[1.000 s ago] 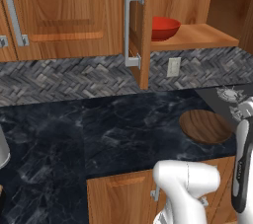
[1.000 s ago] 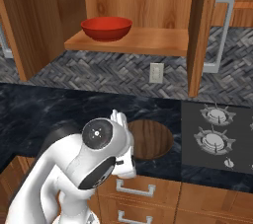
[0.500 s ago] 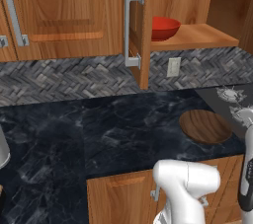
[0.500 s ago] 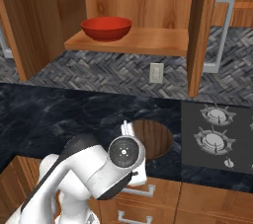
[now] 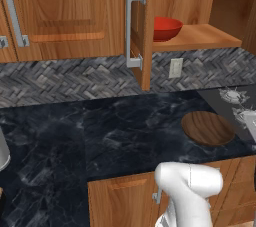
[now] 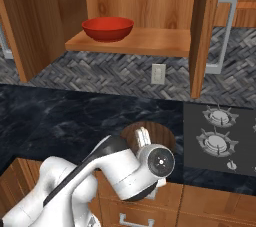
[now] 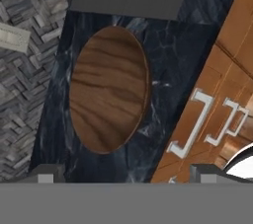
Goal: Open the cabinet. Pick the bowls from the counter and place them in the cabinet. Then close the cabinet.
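Note:
The cabinet (image 6: 135, 41) stands open, its doors (image 6: 202, 31) swung out to both sides. On its shelf sits the glossy red bowl (image 6: 107, 28) (image 5: 165, 28). The dark brown wood-grain bowl (image 5: 207, 127) (image 7: 108, 90) lies on the black marble counter (image 5: 100, 126) (image 6: 60, 121) near the front edge, beside the stove. My gripper (image 7: 126, 173) (image 6: 142, 140) hovers open just in front of this bowl, its tips spread wide and holding nothing. In the right base view my arm covers the bowl's (image 6: 162, 132) near part.
A grey stove top (image 6: 220, 131) (image 5: 235, 98) adjoins the brown bowl. A wall outlet (image 6: 158, 73) sits on the herringbone tiles under the cabinet. Drawer fronts with grey handles (image 7: 195, 122) run below the counter edge. Another shut wood cabinet (image 5: 60, 11) hangs to the left.
My wrist has swung right and lower toward the counter's front edge by the brown bowl. The arm link at the right edge of the left base view has gone. Both bowls stay put.

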Tool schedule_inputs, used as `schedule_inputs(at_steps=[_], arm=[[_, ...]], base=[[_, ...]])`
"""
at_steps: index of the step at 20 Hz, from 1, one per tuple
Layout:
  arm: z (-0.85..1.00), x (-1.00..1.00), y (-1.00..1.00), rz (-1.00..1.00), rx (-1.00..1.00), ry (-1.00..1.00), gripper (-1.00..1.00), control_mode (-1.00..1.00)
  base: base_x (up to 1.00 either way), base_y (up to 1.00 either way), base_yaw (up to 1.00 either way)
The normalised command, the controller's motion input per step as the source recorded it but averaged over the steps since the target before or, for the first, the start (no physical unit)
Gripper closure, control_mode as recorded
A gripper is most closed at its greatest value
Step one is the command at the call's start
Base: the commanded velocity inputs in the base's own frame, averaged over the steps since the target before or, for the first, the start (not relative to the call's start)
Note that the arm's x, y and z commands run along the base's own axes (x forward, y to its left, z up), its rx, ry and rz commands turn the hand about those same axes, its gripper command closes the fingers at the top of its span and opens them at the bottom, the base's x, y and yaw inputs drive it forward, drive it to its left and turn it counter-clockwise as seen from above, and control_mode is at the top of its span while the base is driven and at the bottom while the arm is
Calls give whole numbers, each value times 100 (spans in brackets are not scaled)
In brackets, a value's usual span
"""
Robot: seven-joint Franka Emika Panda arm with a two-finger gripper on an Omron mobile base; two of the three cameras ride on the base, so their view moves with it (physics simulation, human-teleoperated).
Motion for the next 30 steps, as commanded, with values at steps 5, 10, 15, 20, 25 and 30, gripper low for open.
schedule_inputs(at_steps=[5, 10, 15, 20, 25, 30], arm=[[-29, 41, 0, 5, 0, 0, -100, -100], [-33, 38, -1, 4, 0, 0, -100, -100], [-28, 26, -8, 3, 0, -4, -100, -100], [-24, 26, -11, 2, 0, -4, -100, -100], [-27, 20, -13, 1, 0, -4, -100, -100], [-23, 19, -15, 1, 0, 0, -100, -100]], base=[[0, 0, 0], [0, 0, 0], [0, 0, 0], [0, 0, 0], [0, 0, 0], [0, 0, 0]])
